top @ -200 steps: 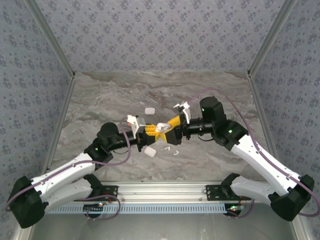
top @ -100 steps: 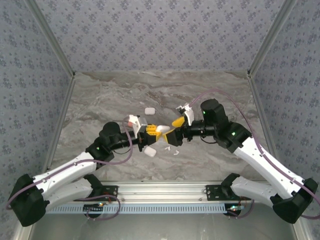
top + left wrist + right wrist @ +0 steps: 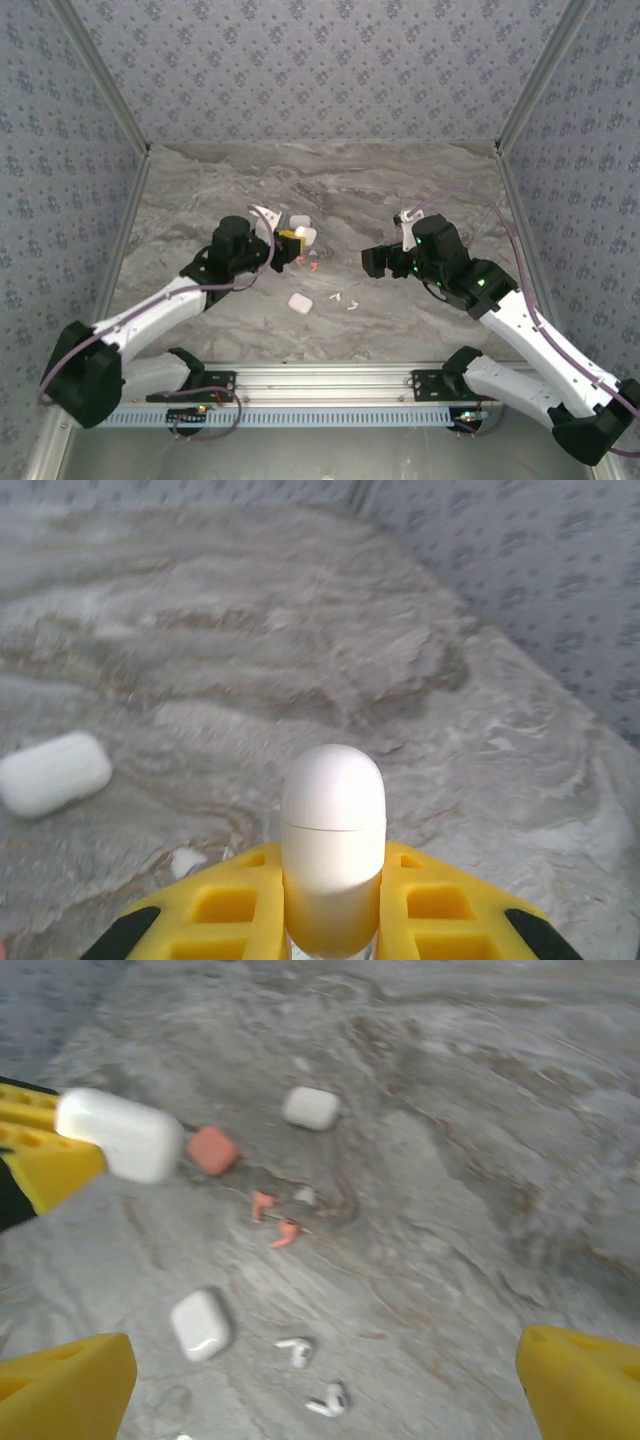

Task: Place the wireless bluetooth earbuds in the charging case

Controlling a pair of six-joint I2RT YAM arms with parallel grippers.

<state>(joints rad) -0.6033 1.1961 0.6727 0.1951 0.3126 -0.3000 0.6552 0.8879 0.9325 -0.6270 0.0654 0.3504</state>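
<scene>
The left fingers (image 3: 225, 908) are pinching a white case (image 3: 333, 830) above the bench (image 3: 300, 650). The right fingers (image 3: 70, 1385) are standing spread wide. Coral earbuds (image 3: 262, 1203) and white earbuds (image 3: 297, 1350) are lying loose on the bench, near a second case (image 3: 201, 1324).

Grey marbled tabletop (image 3: 200, 190) (veined with brown), boxed by blue-grey floral-patterned walls (image 3: 320, 70); aluminium rail (image 3: 320, 383) along near edge.

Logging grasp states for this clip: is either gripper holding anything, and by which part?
Left gripper holds a closed white charging case by one end, the rest protruding. Right gripper is open, empty.
</scene>
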